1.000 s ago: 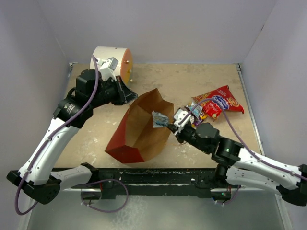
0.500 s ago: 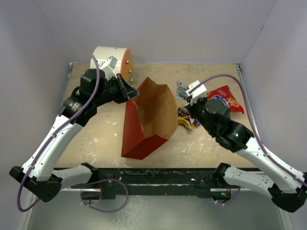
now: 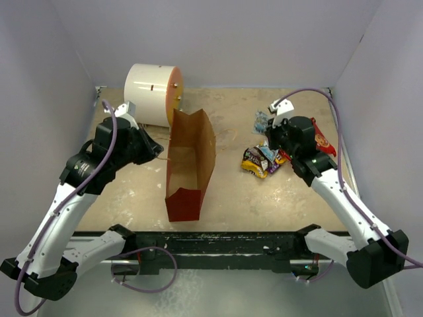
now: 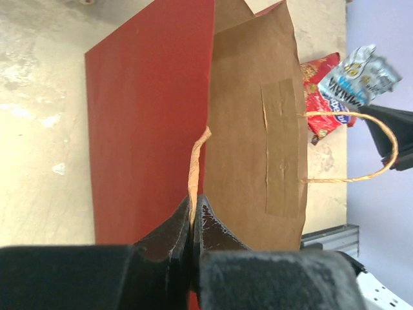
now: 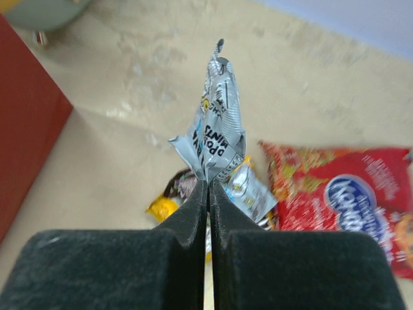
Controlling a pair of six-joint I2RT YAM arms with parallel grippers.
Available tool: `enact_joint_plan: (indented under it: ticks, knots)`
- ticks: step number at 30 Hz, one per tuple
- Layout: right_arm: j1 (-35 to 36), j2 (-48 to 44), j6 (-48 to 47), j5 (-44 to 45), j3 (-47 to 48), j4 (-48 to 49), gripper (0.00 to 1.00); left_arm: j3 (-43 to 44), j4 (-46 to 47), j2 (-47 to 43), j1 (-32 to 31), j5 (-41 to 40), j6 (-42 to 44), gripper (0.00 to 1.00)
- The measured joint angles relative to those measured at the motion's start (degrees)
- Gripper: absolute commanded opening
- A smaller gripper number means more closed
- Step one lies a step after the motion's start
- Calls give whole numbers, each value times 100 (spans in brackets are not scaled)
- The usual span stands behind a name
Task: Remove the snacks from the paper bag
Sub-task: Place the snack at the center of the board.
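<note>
Left tool (image 4: 192,216) was pressed together on the cord handle (image 4: 197,152) at the rim of the paper bag (image 3: 188,158), fingers tight on it. The bag sat left of centre on the bench (image 3: 231,198). Its kraft inside faced the top camera and its red outside showed at the near end. White-and-orange cylinder (image 3: 151,92) was just behind it. Right of the bag and apart from it, the snacks lay in a pile: a yellow-purple packet (image 3: 252,162), and a red bag (image 5: 342,194) with a blue oval logo farther right. My right tool (image 5: 208,187) pinched a silver-grey packet (image 5: 219,123) by its lower edge. I held that packet over the pile, outside the bag.
</note>
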Motion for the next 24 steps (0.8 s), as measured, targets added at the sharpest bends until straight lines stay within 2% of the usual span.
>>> enact_joint_plan:
  ticks: [5,9,14,21,24]
  knots:
    - [-741,33,564,-876,-1038,297,0,9,-247,-11,0,-236,133,14]
    - [-1292,87,1075,-1513,-1644,730,0,149,-402,170,0,-321,282,25]
    - [-1864,334,1602,-2022,-1937,1443,0,466,-420,256,0,-330,560,50]
    - [-2406,619,2028,-2444,-2229,2020,0,929,-494,280,0,-328,1008,74]
    - [-2529,634,2087,-2505,-2310,2096,4,1082,-579,280,0,-343,1165,98]
